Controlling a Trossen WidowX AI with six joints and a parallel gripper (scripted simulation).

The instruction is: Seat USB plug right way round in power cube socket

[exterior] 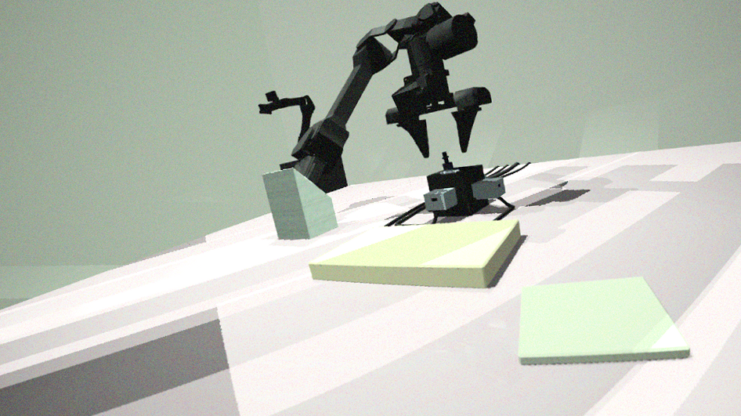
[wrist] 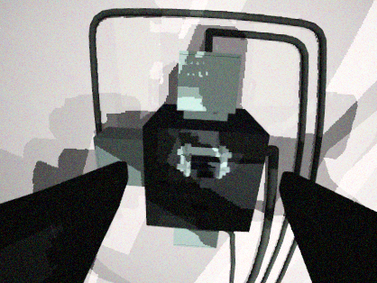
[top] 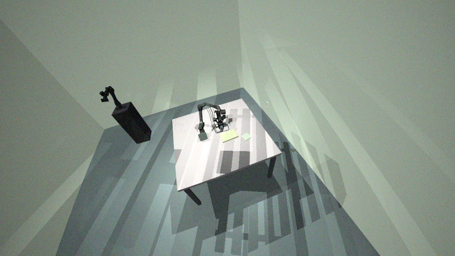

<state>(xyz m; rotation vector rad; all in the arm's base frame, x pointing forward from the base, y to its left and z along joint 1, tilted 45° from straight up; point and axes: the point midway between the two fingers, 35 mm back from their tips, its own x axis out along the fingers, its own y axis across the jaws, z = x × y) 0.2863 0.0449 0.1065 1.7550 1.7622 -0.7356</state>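
The black power cube (exterior: 457, 190) (top: 221, 124) stands on the table, with pale grey plugs in its side sockets and dark cables running off behind it. A small dark USB plug (exterior: 447, 162) (wrist: 204, 159) sticks up from the socket on its top. My gripper (exterior: 443, 152) (wrist: 204, 175) hangs straight above the cube with its fingers pointing down. The fingers are open, one on each side of the plug, with their tips just above its top. Nothing is between them.
A thick yellow-green pad (exterior: 421, 256) (top: 228, 135) lies just in front of the cube. A thin pale green sheet (exterior: 595, 321) (top: 245, 136) lies nearer the table's front. A pale green wedge block (exterior: 297, 204) (top: 202, 136) stands left by the arm's base. Cables (wrist: 307, 91) loop round the cube.
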